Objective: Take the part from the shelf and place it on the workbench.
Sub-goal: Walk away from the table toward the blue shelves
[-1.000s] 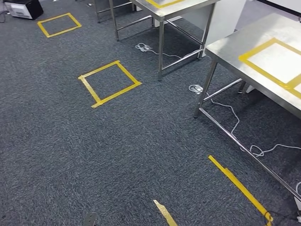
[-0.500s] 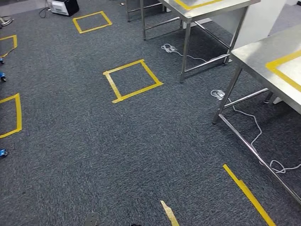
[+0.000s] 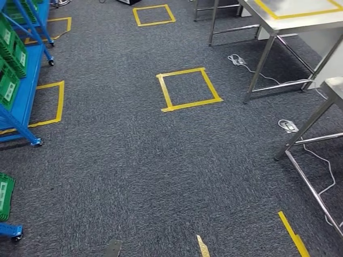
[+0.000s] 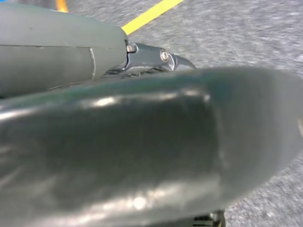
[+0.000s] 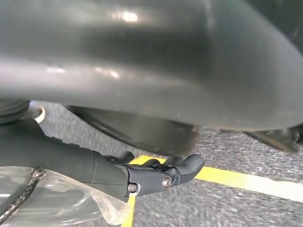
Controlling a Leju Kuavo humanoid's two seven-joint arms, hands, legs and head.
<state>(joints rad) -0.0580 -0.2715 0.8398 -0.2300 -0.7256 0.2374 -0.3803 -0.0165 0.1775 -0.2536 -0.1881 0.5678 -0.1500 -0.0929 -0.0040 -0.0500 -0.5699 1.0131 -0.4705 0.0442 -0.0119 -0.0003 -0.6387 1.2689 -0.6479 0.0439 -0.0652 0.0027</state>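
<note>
Long axis of any part in right hand (image 5: 107,172) untellable; clear plastic by its wrist

Head view: high up, angled forward and down over grey carpet (image 3: 121,176), blue shelf (image 3: 24,80) at left, steel surface (image 3: 299,19) upper right. Both wrist views: very close behind each robot hand, facing down at floor. Shared: carpet and yellow tape (image 5: 250,182).

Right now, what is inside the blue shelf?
Green crates sit on the blue shelf, each with a white label. What is inside the crates cannot be seen from here.
</note>
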